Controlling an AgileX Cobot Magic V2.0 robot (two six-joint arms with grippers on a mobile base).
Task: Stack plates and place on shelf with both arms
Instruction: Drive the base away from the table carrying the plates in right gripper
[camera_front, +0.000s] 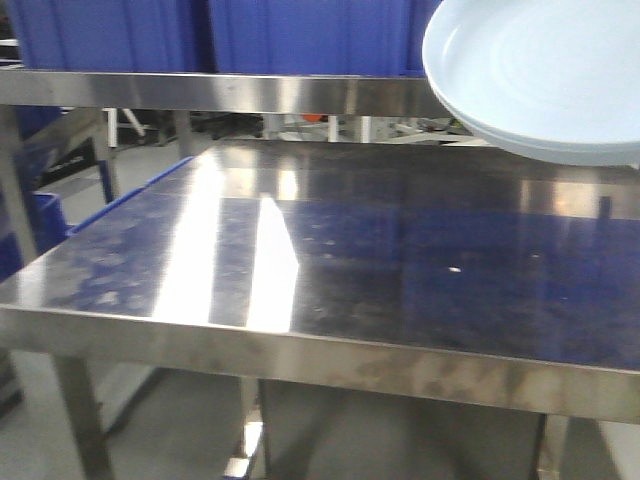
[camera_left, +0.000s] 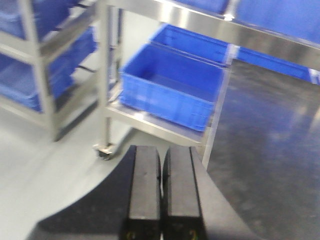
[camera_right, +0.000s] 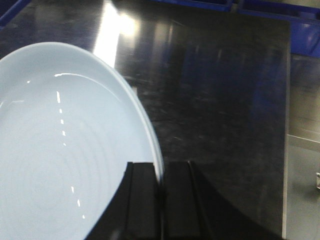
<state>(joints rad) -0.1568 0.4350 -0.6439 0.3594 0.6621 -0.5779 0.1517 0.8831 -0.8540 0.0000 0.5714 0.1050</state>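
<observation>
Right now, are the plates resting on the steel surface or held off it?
Held off it: the right gripper pinches the plates by the rim, and the front view shows them hanging above the steel surface.

Front camera faces low across the tabletop (camera_front: 330, 270) toward the shelf (camera_front: 250, 92); right wrist camera looks closely down on that tabletop; left wrist camera overlooks blue crates (camera_left: 170, 87).

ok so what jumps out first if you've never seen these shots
First, the big pale plate hanging in the air at the top right of the front view, its rim pinched in the right pincer. Next, the white glare streaking the shiny steel tabletop below it. In the left wrist view, the left pincer is shut on nothing and faces a bright blue crate on the steel shelf.
</observation>
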